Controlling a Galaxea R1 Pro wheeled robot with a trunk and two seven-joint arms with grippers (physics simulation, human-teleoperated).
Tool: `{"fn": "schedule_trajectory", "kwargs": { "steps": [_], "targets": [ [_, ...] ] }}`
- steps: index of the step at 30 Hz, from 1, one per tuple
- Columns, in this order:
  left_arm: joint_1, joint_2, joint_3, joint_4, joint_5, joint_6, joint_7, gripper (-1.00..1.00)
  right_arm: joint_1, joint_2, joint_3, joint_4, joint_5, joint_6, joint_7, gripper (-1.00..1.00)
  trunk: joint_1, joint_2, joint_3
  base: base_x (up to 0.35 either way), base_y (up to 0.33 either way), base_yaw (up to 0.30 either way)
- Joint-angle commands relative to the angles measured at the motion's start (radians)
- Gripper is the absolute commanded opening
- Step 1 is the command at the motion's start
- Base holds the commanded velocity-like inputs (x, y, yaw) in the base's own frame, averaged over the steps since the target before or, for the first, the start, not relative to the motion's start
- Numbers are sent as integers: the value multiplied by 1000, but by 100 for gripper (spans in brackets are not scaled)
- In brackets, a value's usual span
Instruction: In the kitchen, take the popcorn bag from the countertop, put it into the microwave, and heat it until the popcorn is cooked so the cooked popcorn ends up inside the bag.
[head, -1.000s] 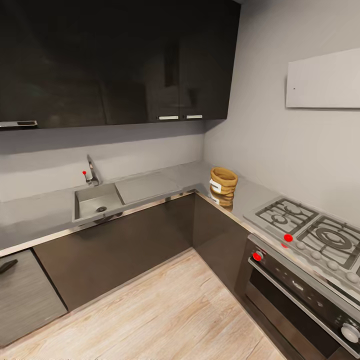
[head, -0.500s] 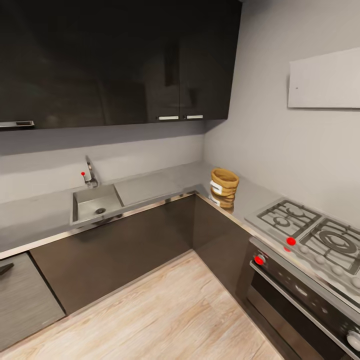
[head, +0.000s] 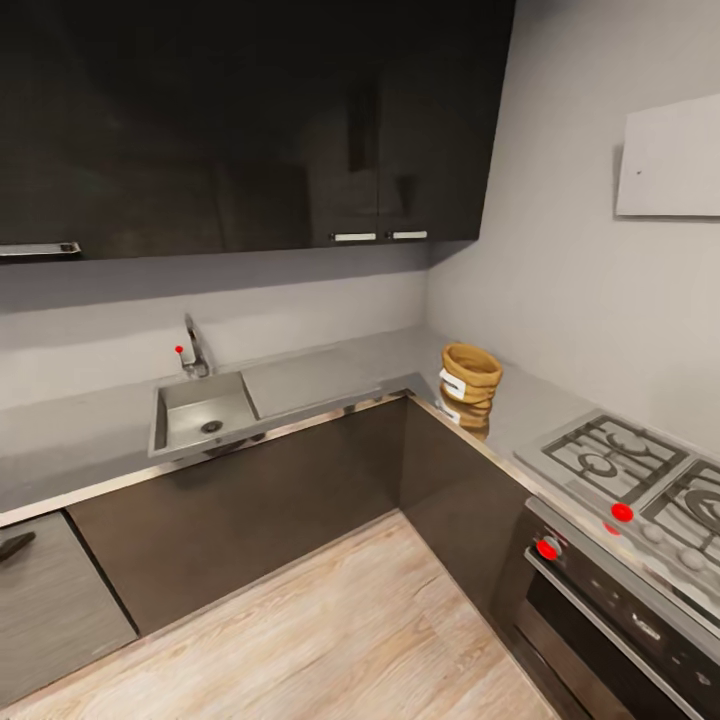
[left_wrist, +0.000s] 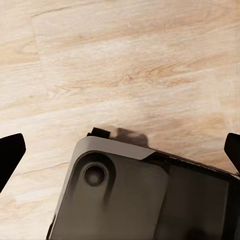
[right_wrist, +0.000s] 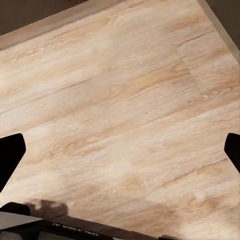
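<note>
The popcorn bag (head: 470, 384), a tan-brown sack with a rolled rim and white labels, stands upright on the pale grey countertop (head: 330, 370), near the inner corner of the L-shaped run. In the left wrist view my left gripper (left_wrist: 120, 152) is open, its dark fingertips (left_wrist: 10, 155) far apart over the wooden floor and my grey base (left_wrist: 135, 200). My right gripper (right_wrist: 120, 150) is open too, its fingertips (right_wrist: 10, 152) spread over the bare floor. Both are empty. The microwave is out of view.
A steel sink (head: 203, 417) with a tap (head: 195, 350) sits left of the bag. A gas hob (head: 640, 470) and a built-in oven (head: 620, 620) stand at the right. Dark wall cabinets (head: 250, 120) hang above. Light wooden floor (head: 330, 640) lies in front.
The whole head view has shifted: the bag, sink and hob now sit further right and lower, and the cabinets look larger, so the camera moved. The things themselves stayed put.
</note>
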Motion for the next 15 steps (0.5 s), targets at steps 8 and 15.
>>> {"fn": "schedule_trajectory", "kwargs": {
  "steps": [8, 15],
  "targets": [
    [-2, -1, 3, 1, 1, -3, -1, 100, -9, -8, 103, -531, 7, 353, 0, 100, 1, -2, -2, 145, 0, 0],
    [-2, -1, 3, 1, 3, -3, -1, 100, -408, -3, 111, -861, 3, 1010, 1, 100, 1, -2, -2, 4, 0, 0]
  ]
}}
